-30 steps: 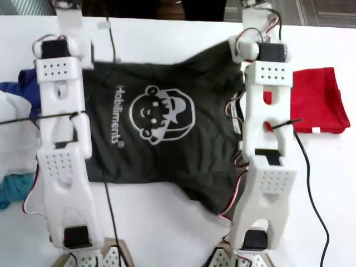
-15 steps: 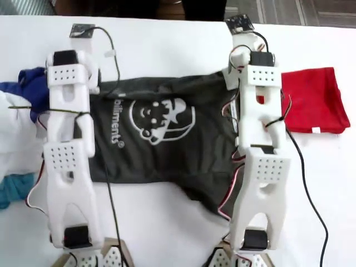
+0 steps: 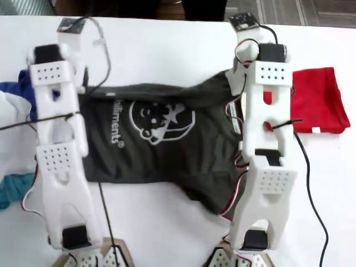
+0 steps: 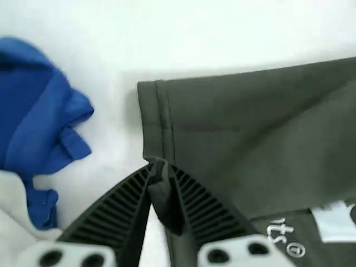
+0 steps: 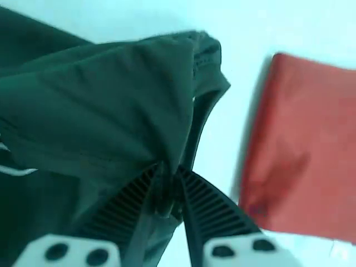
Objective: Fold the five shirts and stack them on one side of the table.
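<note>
A dark green shirt [image 3: 167, 144] with a white cartoon print lies spread between the two arms, its far part folded over toward the near side. My left gripper [image 4: 158, 169] is shut on the shirt's hemmed corner [image 4: 156, 122], at the shirt's far left in the high view. On the right, my right gripper [image 5: 167, 189] is shut on a bunched fold of the same shirt [image 5: 111, 105], next to a folded red shirt [image 5: 300, 144]. That red shirt [image 3: 314, 100] lies flat at the right side of the table.
A blue shirt [image 4: 39, 117] lies crumpled just left of the left gripper. White and teal cloth [image 3: 14, 161] is heaped at the table's left edge. Both white arms [image 3: 55, 150] stretch over the shirt's sides. Bare white table lies beyond the shirt and in front of it.
Both grippers have pulled the shirt's far edge, folding it over so part of the print's lettering is covered. The left arm has shifted left; the right arm has drawn slightly back.
</note>
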Robot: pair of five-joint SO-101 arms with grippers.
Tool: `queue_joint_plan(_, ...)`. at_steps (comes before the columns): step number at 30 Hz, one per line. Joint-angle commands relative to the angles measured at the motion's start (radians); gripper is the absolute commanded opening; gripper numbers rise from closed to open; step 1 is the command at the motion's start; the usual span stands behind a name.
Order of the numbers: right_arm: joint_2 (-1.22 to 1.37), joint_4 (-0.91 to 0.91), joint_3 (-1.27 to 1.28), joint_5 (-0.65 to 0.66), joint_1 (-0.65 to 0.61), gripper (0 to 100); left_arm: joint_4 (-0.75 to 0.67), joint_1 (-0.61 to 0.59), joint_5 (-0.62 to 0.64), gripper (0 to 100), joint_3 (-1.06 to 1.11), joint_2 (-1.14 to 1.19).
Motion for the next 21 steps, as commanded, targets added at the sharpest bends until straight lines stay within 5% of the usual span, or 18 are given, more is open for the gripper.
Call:
queue_joint_plan(1,-0.079,0.059,-0.012,0.005,0.012,2.0,0.018,-0.014,-0.049,3,0.206,-0.198)
queue_joint_plan(9,-0.182,0.035,0.275,0.049,0.008,2.1,-0.075,-0.015,-0.084,3,0.654,-0.423)
queue_joint_plan(17,-0.748,-0.407,1.154,0.135,0.031,1.9,-0.227,-0.018,-0.127,3,1.036,-0.629)
queue_joint_plan(21,-0.992,-0.489,1.415,0.161,0.067,1.9,-0.316,-0.02,-0.146,3,1.236,-0.732)
